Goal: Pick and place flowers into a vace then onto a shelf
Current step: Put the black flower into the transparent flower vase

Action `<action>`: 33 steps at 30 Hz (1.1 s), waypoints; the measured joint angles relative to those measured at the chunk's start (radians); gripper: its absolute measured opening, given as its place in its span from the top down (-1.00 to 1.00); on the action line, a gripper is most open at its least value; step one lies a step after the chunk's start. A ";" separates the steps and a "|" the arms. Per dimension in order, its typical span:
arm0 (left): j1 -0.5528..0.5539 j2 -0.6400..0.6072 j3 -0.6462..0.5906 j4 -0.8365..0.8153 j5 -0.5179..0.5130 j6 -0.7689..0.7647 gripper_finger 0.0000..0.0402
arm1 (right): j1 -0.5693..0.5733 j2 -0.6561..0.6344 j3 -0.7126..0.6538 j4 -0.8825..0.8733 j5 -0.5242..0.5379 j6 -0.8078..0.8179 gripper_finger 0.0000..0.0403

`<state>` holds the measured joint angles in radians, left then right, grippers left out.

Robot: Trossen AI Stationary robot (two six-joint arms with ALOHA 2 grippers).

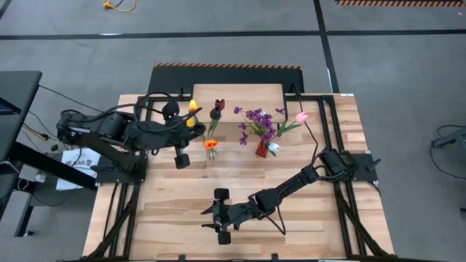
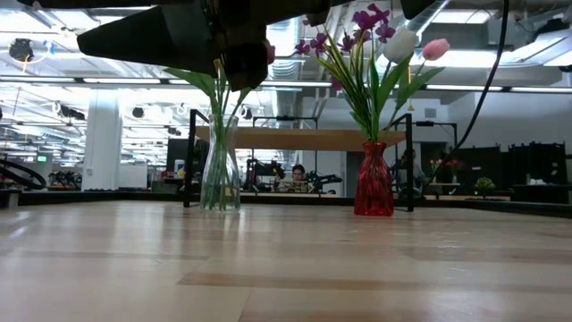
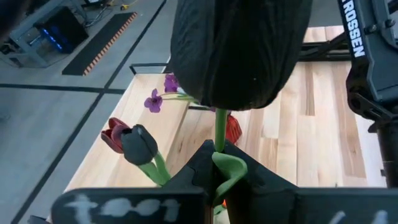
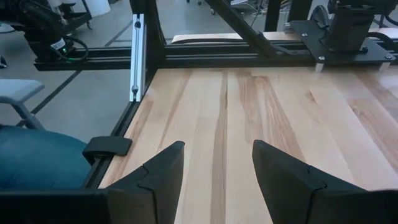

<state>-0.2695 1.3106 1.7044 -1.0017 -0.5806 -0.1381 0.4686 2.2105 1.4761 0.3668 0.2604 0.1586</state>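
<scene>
Just left of centre in the overhead frame, the clear glass vase (image 1: 210, 151) is standing on the slatted table (image 1: 175, 218), and I'm looking at an orange tulip (image 1: 210, 144) sitting in it with a dark maroon tulip (image 1: 215, 113) and a red one (image 1: 220, 104) leaning toward the top of the frame. My left gripper (image 1: 191, 115) is hovering beside them, up and to the left of the vase, and I'm clamping it tight on the green stem of a black tulip (image 1: 193, 106). In my left wrist frame that stem (image 3: 220, 130) is running straight up out of my closed fingers (image 3: 205, 163), the flower head filling the top as a dark shape, with the maroon and red tulips off to the lower left.

To the right of centre, the red vase (image 1: 261, 149) is holding the purple blossom sprig (image 1: 256, 120), a white tulip (image 1: 273, 146) and a pink tulip (image 1: 301, 116). In the level frame both vases are standing upright, well apart, the clear one (image 2: 220, 165) on the left and the red one (image 2: 374, 181) on the right, with the light plank of the shelf (image 2: 304, 138) running behind them. Overhead, that shelf (image 1: 237, 92) is sitting at the top edge of the table.

My right gripper (image 1: 220, 215) is waiting low in the overhead frame, near the bottom centre, fingers spread apart over bare wood and holding nothing.
</scene>
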 joint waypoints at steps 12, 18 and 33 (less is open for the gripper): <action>0.068 -0.002 -0.107 0.086 0.058 0.001 1.00 | 0.000 0.000 0.000 0.000 0.000 0.000 0.09; 0.082 -0.003 -0.112 0.075 0.061 -0.014 0.98 | 0.000 0.000 0.000 0.000 0.000 0.000 0.09; 0.081 -0.010 -0.102 -0.036 0.073 -0.117 0.56 | 0.000 0.000 0.000 0.000 0.001 0.000 0.09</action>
<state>-0.1886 1.3006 1.6028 -1.0379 -0.5079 -0.2553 0.4686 2.2105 1.4761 0.3668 0.2611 0.1587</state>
